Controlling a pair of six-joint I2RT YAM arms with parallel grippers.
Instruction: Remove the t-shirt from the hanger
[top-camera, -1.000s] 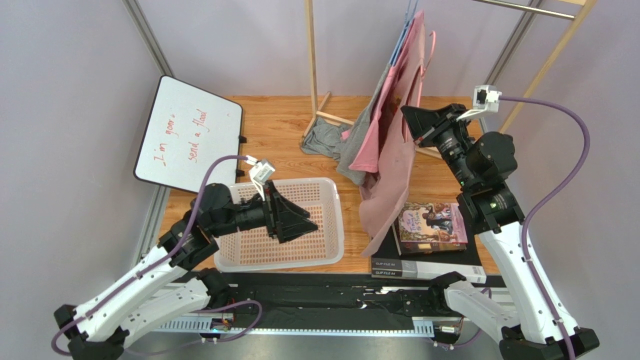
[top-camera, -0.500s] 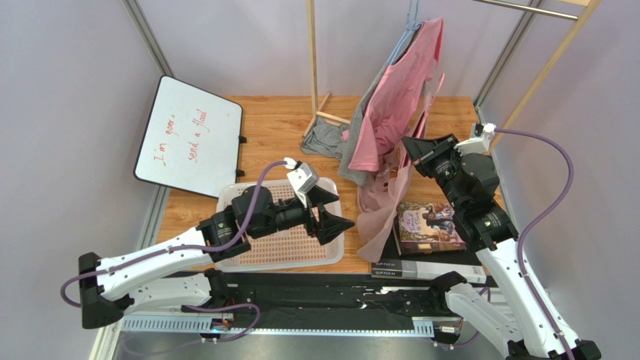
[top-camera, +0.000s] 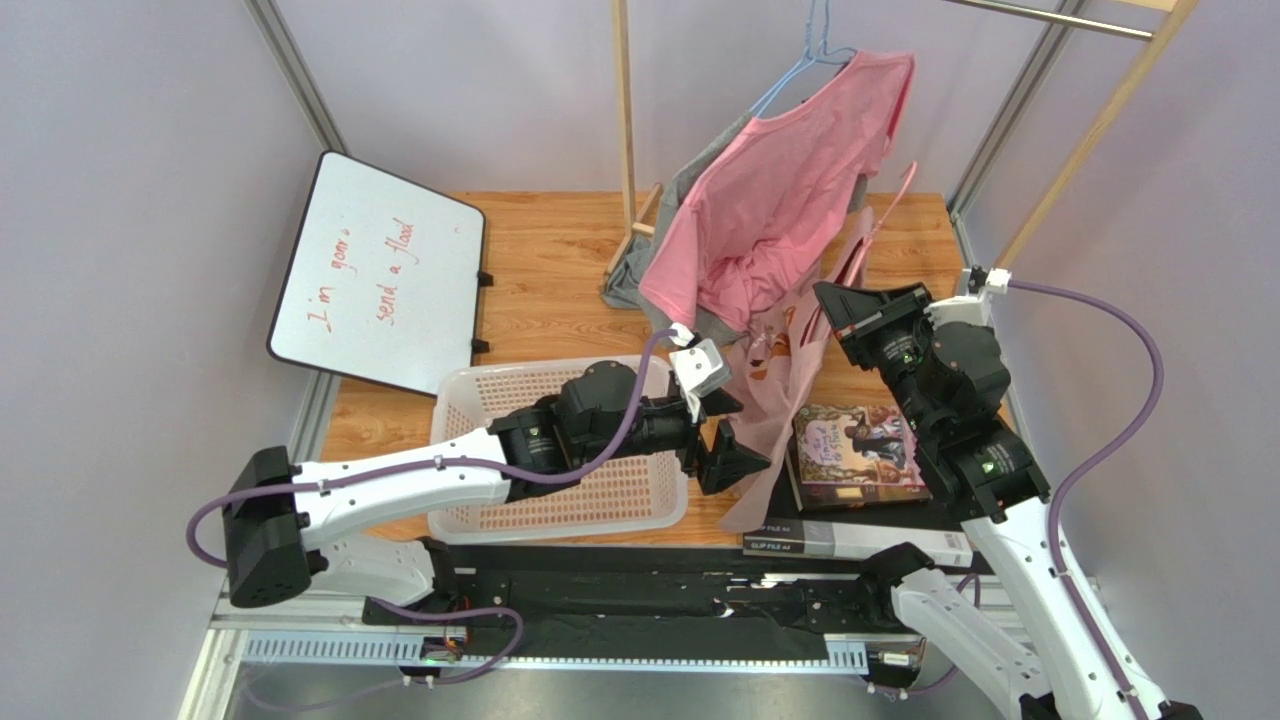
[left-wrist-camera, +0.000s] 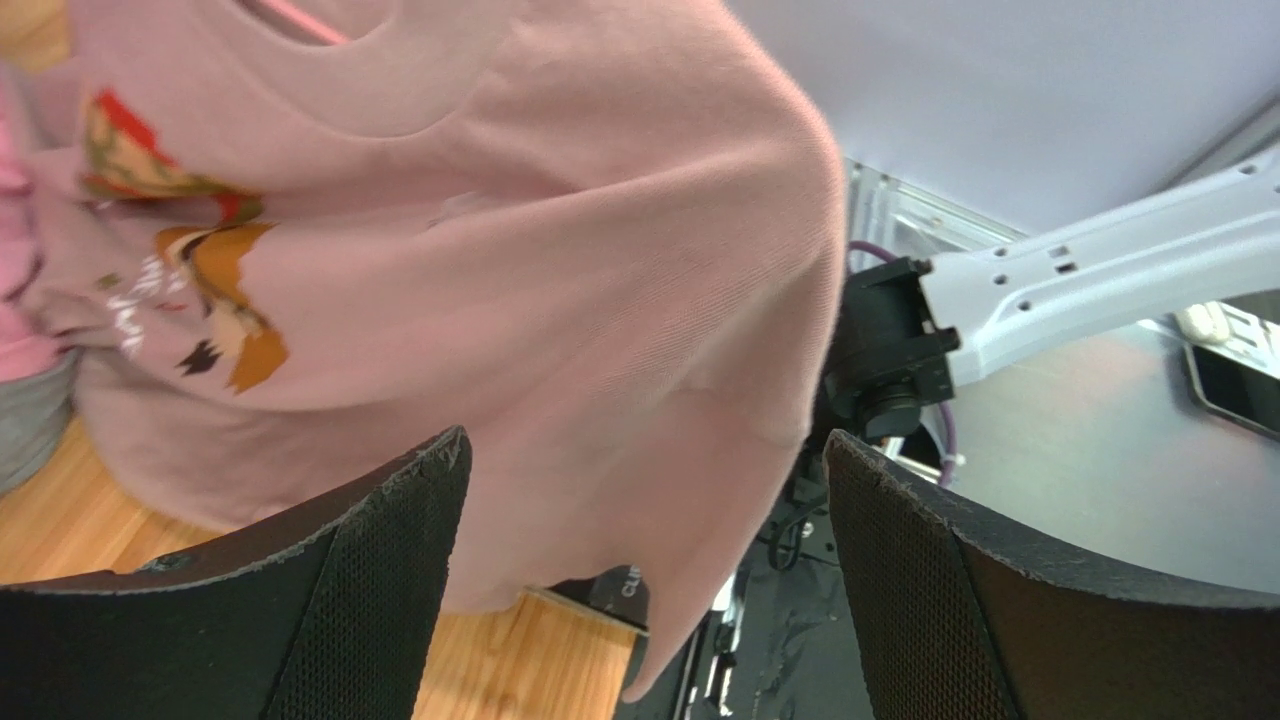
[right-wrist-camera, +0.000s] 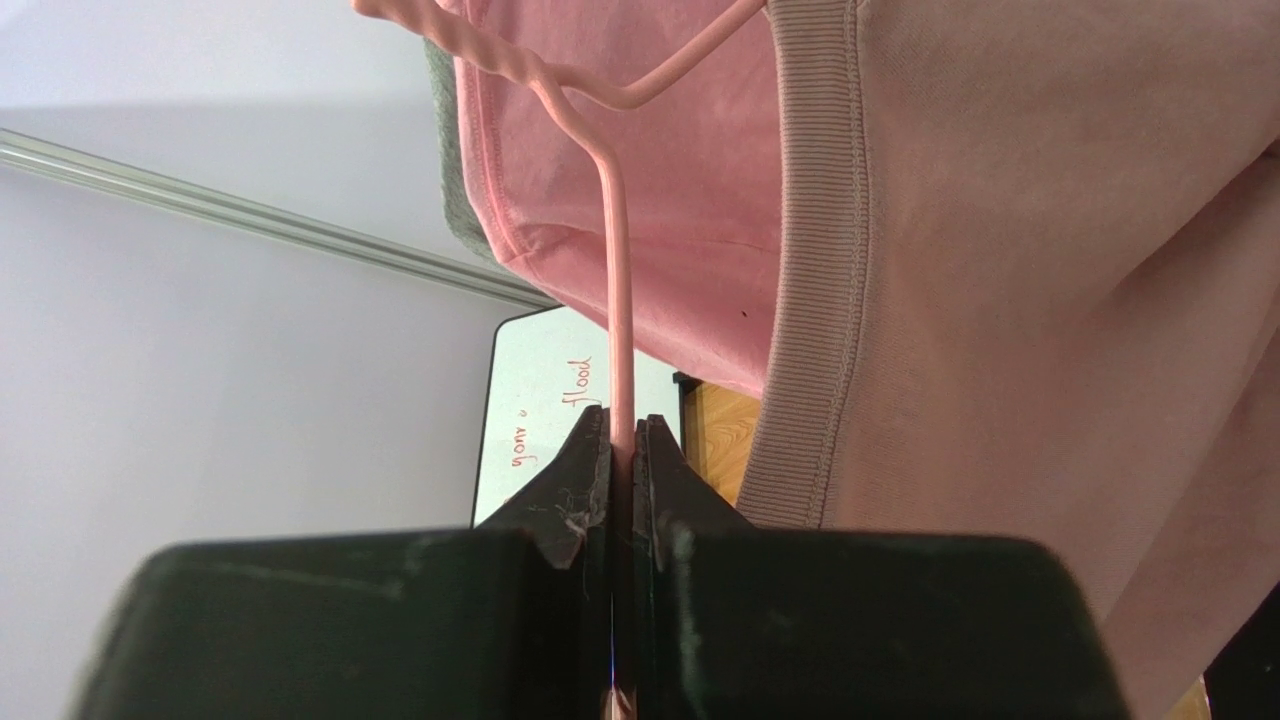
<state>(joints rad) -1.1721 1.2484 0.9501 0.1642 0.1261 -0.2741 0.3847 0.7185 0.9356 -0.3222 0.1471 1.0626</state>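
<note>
We see the t-shirt (top-camera: 781, 398), a dusty pink one with a printed picture on the chest, hanging in loose folds right of the table's middle in the overhead view. Its lower end is close to the table's near edge. Its neck opening sits around a thin pink hanger (right-wrist-camera: 615, 285).

The right gripper (right-wrist-camera: 624, 432) is clamped on that hanger's straight wire, its two fingers pinched together with only the wire between them. In the right wrist view the t-shirt's ribbed collar runs down just at 3 o'clock of the fingers. From above, this gripper sits at the t-shirt's 1 o'clock and points toward 10 o'clock.

The left gripper (left-wrist-camera: 643, 450) is spread wide and holds nothing. In its wrist view the t-shirt's body fills the space ahead of the two fingers, and we cannot tell whether the cloth touches either of them. From above, the left arm is stretched across to the t-shirt's 8 o'clock side, with the gripper just beside the hanging cloth.

At the t-shirt's 12 o'clock a brighter pink shirt (top-camera: 781, 180) hangs on a blue hanger (top-camera: 784, 87), with a grey garment (top-camera: 643, 278) at its 8 o'clock. A white basket (top-camera: 556, 518) lies at the t-shirt's 9 o'clock under the left arm. A whiteboard (top-camera: 376, 270) with red writing lies at the basket's 10 o'clock. A stack of books (top-camera: 864, 450) rests at the t-shirt's 3 o'clock, just beside the cloth.
</note>
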